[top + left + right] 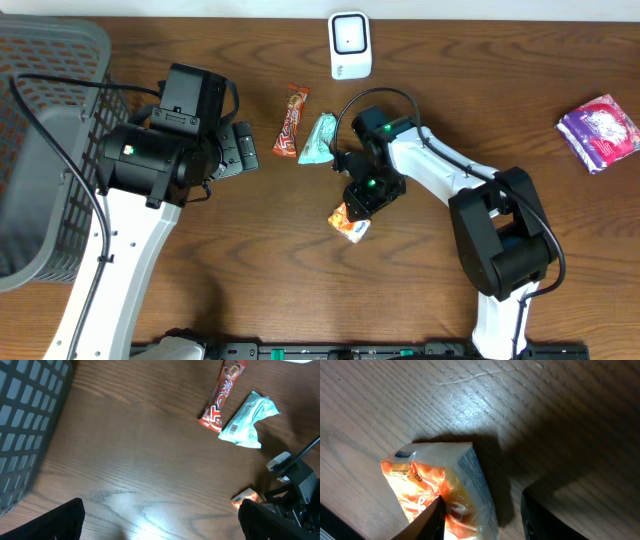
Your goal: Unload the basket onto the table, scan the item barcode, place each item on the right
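Nothing's been scanned yet. The orange snack packet [349,222] is laid mid-tabletop, well apart from the white scanner [350,45] at the far edge. Right hand [481,506] is spread over it, nothing pinched, and left hand [238,150] is held wide.

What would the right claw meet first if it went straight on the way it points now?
Most likely the orange packet, which lies on the table just ahead of one finger of the right claw. Depth is unclear.
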Robot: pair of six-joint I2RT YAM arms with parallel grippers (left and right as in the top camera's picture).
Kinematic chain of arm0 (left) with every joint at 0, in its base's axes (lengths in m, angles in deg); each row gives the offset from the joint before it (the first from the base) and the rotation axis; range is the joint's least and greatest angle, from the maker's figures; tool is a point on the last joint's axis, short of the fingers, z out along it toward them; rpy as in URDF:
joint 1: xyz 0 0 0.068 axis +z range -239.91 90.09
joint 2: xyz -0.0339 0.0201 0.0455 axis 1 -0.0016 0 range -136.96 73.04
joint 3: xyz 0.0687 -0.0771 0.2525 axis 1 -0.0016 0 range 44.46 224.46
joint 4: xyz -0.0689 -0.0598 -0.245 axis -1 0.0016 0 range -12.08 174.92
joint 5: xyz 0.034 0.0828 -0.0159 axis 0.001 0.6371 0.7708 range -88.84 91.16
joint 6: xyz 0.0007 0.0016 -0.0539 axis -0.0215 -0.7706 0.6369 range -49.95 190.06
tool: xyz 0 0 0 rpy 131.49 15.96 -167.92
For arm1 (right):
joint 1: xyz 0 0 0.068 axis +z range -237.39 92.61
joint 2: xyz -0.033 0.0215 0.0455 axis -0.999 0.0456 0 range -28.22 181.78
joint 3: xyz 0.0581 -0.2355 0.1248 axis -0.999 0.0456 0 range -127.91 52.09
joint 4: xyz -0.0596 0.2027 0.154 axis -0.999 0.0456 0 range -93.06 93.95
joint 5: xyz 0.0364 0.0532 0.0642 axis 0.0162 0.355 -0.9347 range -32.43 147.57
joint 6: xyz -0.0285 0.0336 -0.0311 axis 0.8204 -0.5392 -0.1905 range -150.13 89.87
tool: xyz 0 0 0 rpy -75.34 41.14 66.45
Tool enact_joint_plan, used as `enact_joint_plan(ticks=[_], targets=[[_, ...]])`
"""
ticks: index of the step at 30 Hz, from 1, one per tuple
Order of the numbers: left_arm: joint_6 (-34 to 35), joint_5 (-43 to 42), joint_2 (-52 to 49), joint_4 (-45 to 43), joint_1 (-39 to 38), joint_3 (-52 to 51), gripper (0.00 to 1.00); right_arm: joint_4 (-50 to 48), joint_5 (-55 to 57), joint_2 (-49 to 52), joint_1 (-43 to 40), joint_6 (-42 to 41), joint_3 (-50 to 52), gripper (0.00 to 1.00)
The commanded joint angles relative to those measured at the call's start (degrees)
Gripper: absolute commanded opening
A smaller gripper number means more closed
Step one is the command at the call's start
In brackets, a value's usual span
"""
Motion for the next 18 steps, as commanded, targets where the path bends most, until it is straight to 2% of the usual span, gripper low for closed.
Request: enact_joint_plan(ticks=[1, 6, 12, 14, 18], targets=[[-0.6, 0.7, 0.0, 0.0, 0.0, 0.0, 0.98, -0.6, 0.2, -0.2, 0.1, 1.8, 1.6, 0.44], [-0.6, 0.7, 0.0, 0.0, 0.0, 0.0, 0.98, -1.3, -3.9, -0.2, 0.2, 1.8, 1.7, 0.48], [-0.6, 0.7, 0.0, 0.0, 0.0, 0.0, 0.98, -1.3, -4.3, -0.2, 0.2, -1.4, 3.3, 0.41], [-0.5, 0.7, 0.0, 0.0, 0.0, 0.0, 0.98, -1.3, -4.3, -0.2, 0.2, -3.8, 3.3, 0.35], [-0.5, 0.7, 0.0, 0.0, 0.0, 0.0, 0.98, -1.6, -4.5, -0.2, 0.2, -8.5, 3.3, 0.16]])
